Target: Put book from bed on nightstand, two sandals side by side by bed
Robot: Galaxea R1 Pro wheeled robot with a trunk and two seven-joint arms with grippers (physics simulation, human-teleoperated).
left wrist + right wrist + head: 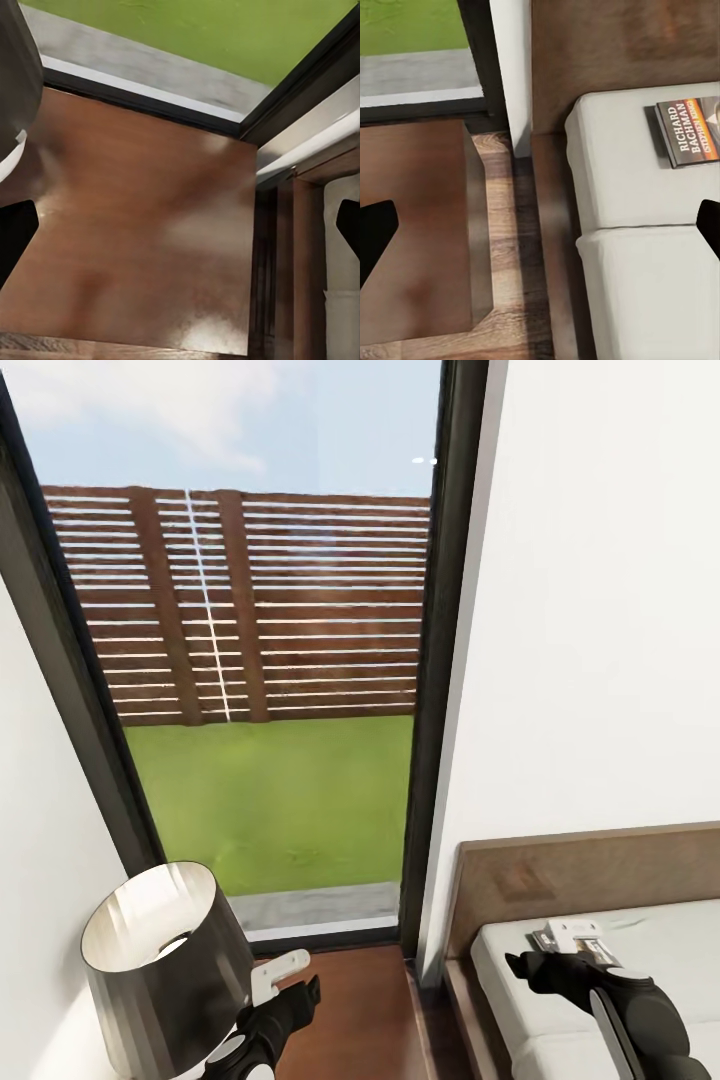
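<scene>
The right gripper [553, 952] hangs spread and empty over the bed [660, 950]. The left gripper [285, 978], also parted, hovers above the nightstand [360, 1010] beside a lamp [165, 950]. The book [690, 131] lies on the mattress near the headboard [600, 870]; picking it up looks next.

book [688, 133] on bed [630, 247] near headboard | nightstand [412, 240] beside bed

A table lamp [165, 960] stands in the near corner — dark metallic shade, pale inside. Beyond the glass lies a green lawn [270, 800], closed off by a brown slatted fence [240, 610] under a pale blue sky [230, 420]. A grey paved strip [310, 905] runs along the sill — just outside.
</scene>
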